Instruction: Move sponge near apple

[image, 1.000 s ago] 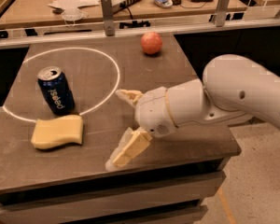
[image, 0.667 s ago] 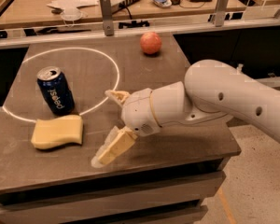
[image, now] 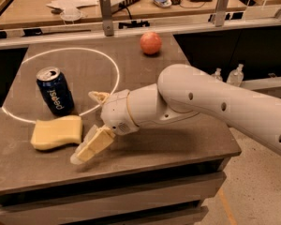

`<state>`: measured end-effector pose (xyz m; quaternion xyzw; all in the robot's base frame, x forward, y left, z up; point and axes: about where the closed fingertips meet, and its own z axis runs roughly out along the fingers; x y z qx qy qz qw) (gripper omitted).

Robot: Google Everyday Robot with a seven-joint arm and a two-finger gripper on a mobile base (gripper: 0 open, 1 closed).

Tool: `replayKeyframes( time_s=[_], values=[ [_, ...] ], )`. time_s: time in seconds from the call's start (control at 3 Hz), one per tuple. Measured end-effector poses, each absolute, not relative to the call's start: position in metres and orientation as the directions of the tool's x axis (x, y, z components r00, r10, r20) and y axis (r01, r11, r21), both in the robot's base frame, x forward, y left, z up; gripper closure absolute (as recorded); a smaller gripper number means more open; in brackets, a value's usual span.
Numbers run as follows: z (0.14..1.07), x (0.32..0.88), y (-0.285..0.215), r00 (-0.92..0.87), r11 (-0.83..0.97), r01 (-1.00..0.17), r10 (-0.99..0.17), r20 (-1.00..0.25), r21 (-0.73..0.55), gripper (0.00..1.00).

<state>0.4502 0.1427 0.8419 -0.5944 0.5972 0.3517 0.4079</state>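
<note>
The sponge (image: 56, 132) lies flat at lower left, long axis running left to right, just below the can (image: 55, 91). The apple (image: 151, 43) sits well apart at upper centre. The gripper (image: 84, 126), spread wide and empty, has slid leftward to the sponge's right end.

Dark table (image: 150, 150) with painted white circle (image: 70, 48), cluttered wooden desk (image: 33, 14) behind, pale speckled floor (image: 255, 198).

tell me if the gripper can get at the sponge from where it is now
Probably yes. The gripper sits just right of the sponge, with its fingers spread open toward it and nothing between them. The Pepsi can stands behind the sponge, off the approach path.
</note>
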Motion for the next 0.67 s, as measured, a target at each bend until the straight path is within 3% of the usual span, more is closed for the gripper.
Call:
replayKeyframes(
  time_s=[0.67],
  values=[
    [0.8358,0.4486,0.1751,0.014,0.01,-1.0,-0.417,-0.909,-0.02,0.49]
  ],
)
